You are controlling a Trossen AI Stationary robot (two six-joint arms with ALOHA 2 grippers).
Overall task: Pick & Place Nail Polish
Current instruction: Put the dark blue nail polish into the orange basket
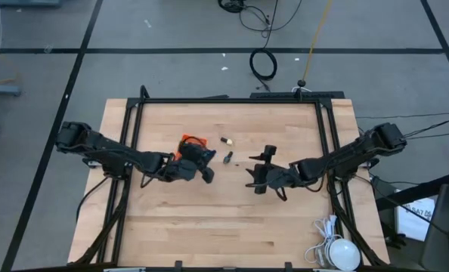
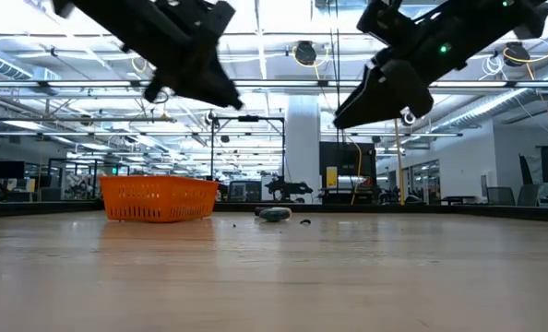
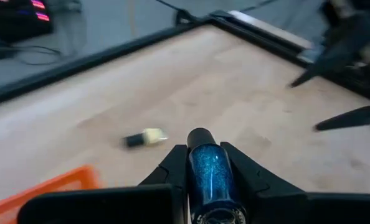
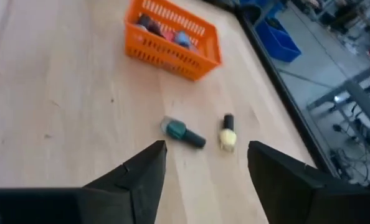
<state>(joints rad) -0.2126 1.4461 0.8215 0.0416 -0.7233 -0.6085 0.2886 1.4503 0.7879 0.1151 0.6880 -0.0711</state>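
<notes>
Left pincer [image 3: 211, 180] grips glittery blue dark-capped polish bottle [image 3: 208, 171] near orange mesh basket [image 4: 171, 38]; next: drop inside. Right pincer [image 4: 205, 163] gapes empty.

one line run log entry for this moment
left gripper: shut on blue bottle | right gripper: open | green bottle, yellow bottle: table | basket: partly filled

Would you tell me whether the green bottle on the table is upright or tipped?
Tipped: the green bottle lies on its side on the table, beside the yellow bottle.

glittery blue bottle [image 3: 211, 175], orange basket [image 4: 170, 46], yellow bottle [image 4: 227, 138]
</notes>
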